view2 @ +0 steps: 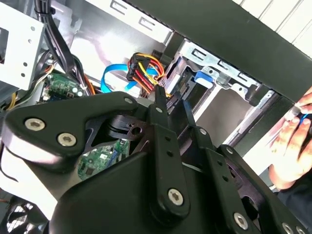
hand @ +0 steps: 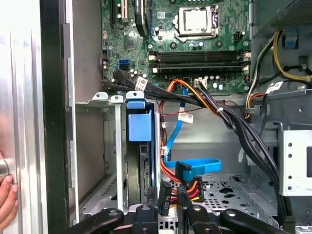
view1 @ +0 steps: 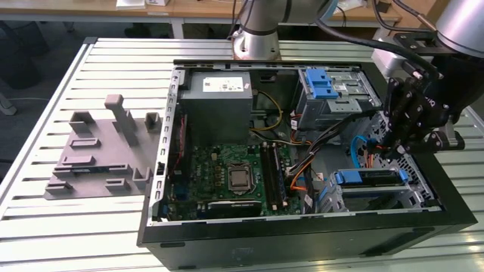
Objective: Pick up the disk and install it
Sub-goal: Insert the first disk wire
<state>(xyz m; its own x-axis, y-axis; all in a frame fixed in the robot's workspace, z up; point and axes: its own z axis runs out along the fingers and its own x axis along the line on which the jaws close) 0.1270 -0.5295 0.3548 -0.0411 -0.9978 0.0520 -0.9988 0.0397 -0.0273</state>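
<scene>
One gripper (hand: 168,208), low inside the case (view1: 302,241) on the exterior view's right. It was part open, but I couldn't tell whether it was holding anything.

Right at its tip sat the black plug (hand: 181,187) with red, yellow and orange wires, and a blue ribbon cable (hand: 195,165) just behind. Snag risk: any sideways pull from there could have dragged the plug or kinked the ribbon.

Just beside that, the disk (hand: 140,129) stood on edge in its metal bay (hand: 105,100), blue tab facing up. I couldn't tell whether it was fully seated. If it wasn't, it could have jammed crooked on the bay rails.

Beyond, a black cable bundle (hand: 234,122) crossed in front of the board (hand: 195,44), so a careless lift could have hooked it.

Your hand (hand: 7,201) was out beyond the case wall, so watch for a pinch.
</scene>
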